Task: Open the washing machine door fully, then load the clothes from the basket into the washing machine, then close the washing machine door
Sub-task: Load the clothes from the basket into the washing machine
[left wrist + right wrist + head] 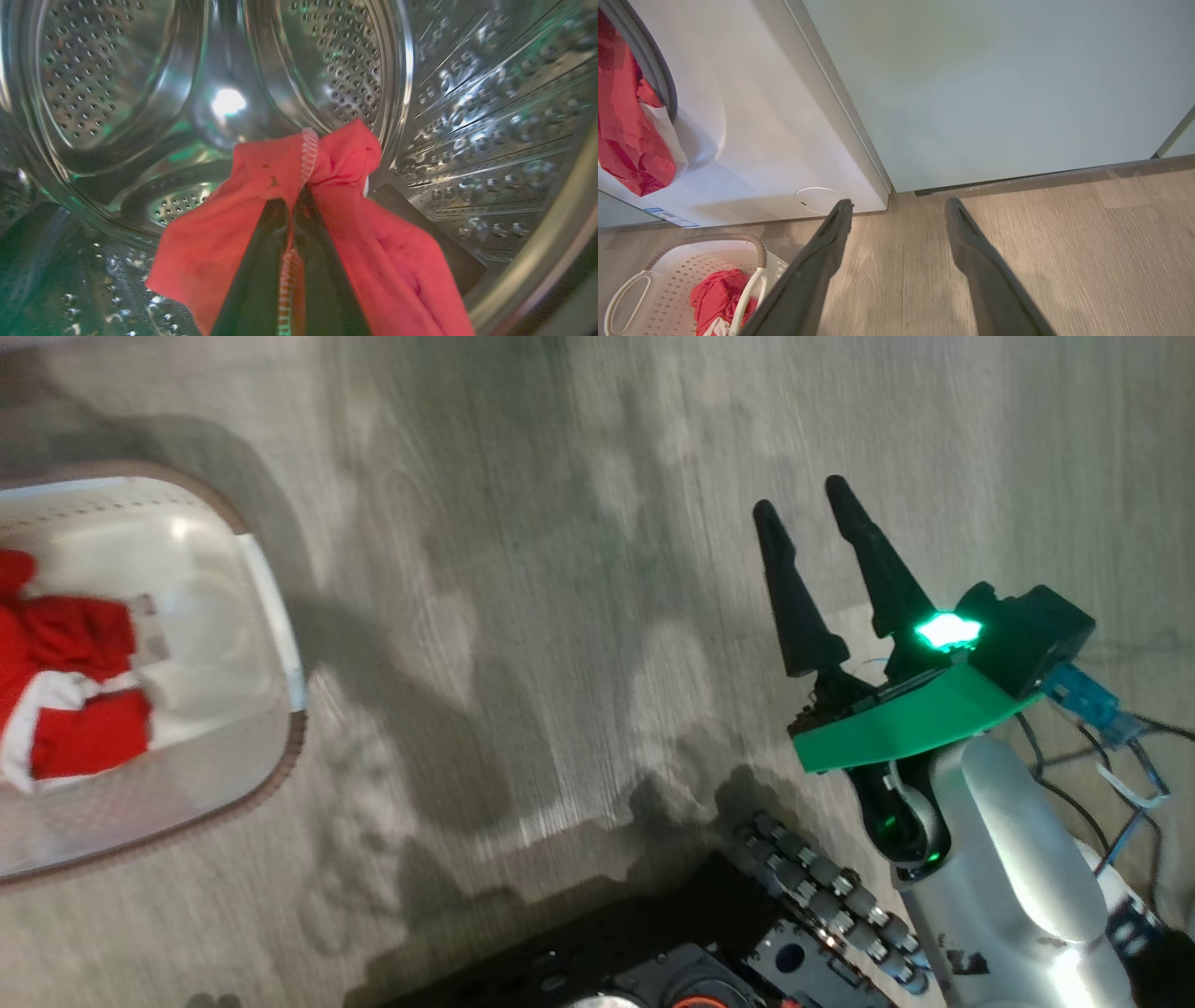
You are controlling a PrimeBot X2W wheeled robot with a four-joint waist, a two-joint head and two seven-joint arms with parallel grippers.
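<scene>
Drum: polished steel, mirror-glossy, perforated and embossed, with strong highlights. Red garment: soft matt cloth, with white overlock stitching along the seam. Washing machine front: smooth white panel with a slight sheen. Cabinet front: pale teal, smooth, matt. Floor: wood-grain boards, matt, finely lined. Basket: cream-white perforated plastic, smooth, under a brown ribbed rim. Clothes: matt red cloth with white trim. Right gripper: dark matt fingers, a green plastic plate behind them, and a pale glossy forearm shell.
</scene>
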